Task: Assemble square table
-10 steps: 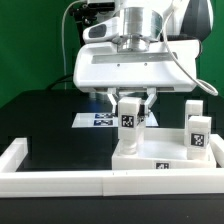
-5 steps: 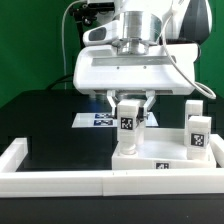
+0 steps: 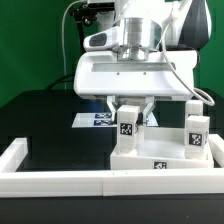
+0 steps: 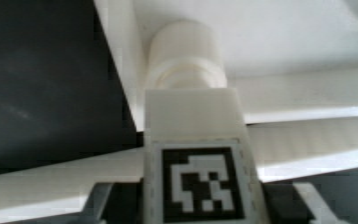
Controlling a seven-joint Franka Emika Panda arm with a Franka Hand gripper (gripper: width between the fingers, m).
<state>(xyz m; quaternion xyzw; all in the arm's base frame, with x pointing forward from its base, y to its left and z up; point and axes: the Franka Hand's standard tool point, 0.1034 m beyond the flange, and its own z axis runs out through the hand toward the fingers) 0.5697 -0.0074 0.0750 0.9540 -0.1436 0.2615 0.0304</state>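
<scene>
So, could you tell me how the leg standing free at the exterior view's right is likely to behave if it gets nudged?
The free leg looks like rigid white plastic, so it should stay stiff. It stands upright, taller than wide, on the tabletop slab, so a push near its top may tip it. Its smooth faces might slide rather than grip.

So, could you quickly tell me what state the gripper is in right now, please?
Gripper: closed on the upright white leg, which stands on the square tabletop.

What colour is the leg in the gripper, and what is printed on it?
White leg with a black-and-white square tag; clearest in the wrist view.
</scene>
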